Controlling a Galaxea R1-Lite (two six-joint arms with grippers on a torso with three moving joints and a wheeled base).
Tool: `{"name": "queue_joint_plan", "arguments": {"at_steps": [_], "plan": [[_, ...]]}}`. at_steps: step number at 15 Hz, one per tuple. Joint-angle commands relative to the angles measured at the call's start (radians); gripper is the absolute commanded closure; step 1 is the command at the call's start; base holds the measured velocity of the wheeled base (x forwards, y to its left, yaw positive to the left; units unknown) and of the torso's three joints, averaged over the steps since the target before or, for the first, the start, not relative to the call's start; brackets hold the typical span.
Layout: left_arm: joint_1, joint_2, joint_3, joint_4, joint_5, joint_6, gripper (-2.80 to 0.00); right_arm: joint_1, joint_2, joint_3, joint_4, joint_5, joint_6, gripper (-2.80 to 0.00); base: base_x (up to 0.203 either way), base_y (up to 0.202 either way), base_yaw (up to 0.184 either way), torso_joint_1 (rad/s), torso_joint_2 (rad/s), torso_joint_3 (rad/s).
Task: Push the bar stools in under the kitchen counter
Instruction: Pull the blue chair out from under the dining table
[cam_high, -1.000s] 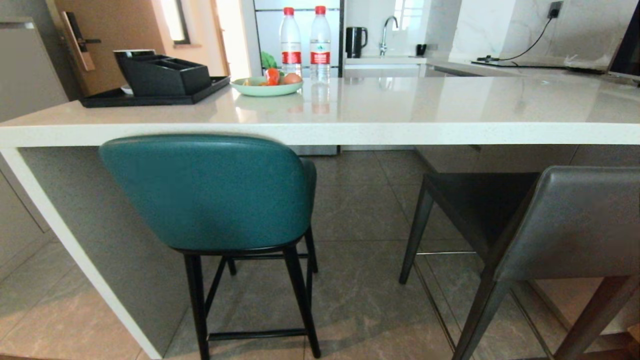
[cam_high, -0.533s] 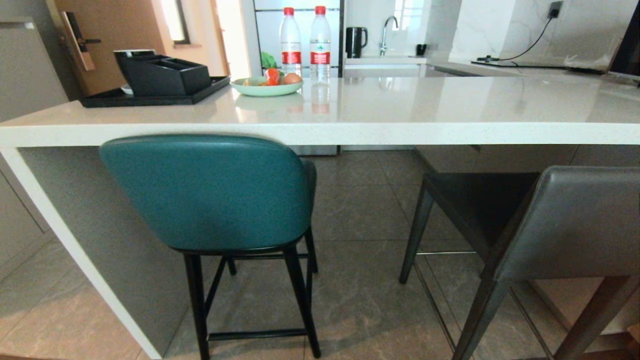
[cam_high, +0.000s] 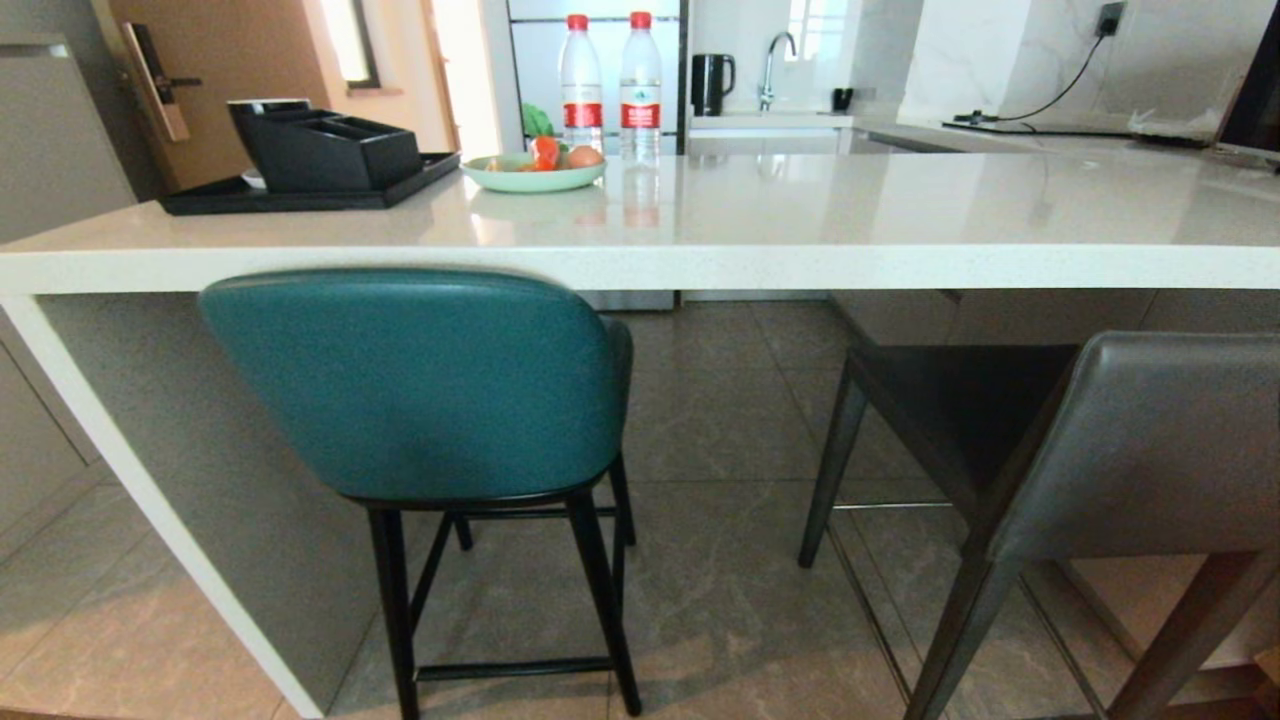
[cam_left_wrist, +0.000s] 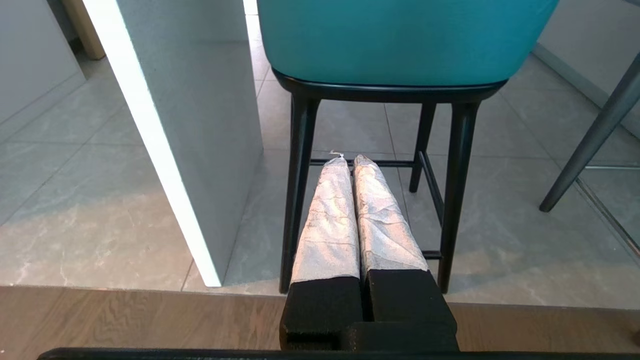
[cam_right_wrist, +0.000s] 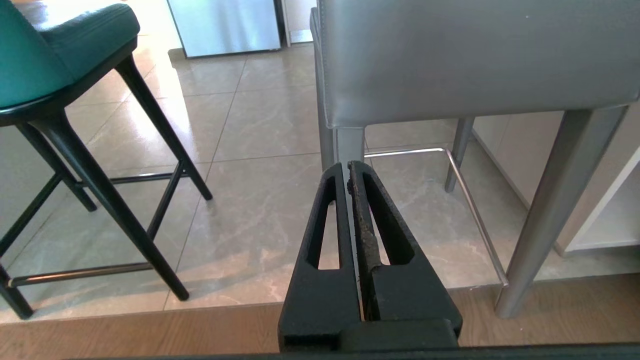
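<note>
The teal bar stool (cam_high: 420, 385) with thin black legs stands at the left, its rounded back just under the front edge of the white kitchen counter (cam_high: 760, 262). The dark grey bar stool (cam_high: 1150, 440) stands at the right, back toward me, set out from the counter. Neither arm shows in the head view. My left gripper (cam_left_wrist: 348, 159) is shut and empty, low behind the teal stool (cam_left_wrist: 400, 40), short of its legs. My right gripper (cam_right_wrist: 347, 165) is shut and empty, low behind the grey stool (cam_right_wrist: 475, 55), near its left rear leg.
On the counter stand a black tray with organiser boxes (cam_high: 310, 160), a green plate of fruit (cam_high: 533, 170) and two water bottles (cam_high: 610, 85). The counter's slanted white side panel (cam_high: 150, 500) runs down left of the teal stool. The floor changes from wood (cam_left_wrist: 125, 320) to tile near me.
</note>
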Motion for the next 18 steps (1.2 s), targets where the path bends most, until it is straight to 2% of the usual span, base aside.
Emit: {"name": "queue_joint_plan", "arguments": {"at_steps": [1, 4, 18], "plan": [[-0.001, 0.002, 0.003, 0.0, 0.001, -0.001, 0.0, 0.0, 0.001, 0.005, -0.001, 0.0, -0.001, 0.0, 0.0, 0.0, 0.0, 0.0, 0.0, 0.0], [0.001, 0.002, 0.003, 0.0, 0.001, -0.001, 0.0, 0.0, 0.001, 0.005, -0.001, 0.0, 0.0, 0.0, -0.001, 0.066, 0.0, 0.0, 0.0, 0.003], [0.001, 0.002, 0.003, 0.0, 0.001, -0.001, 0.0, 0.0, 0.001, 0.005, -0.001, 0.0, 0.0, 0.0, 0.0, 0.197, -0.001, 0.004, 0.0, 0.002]]}}
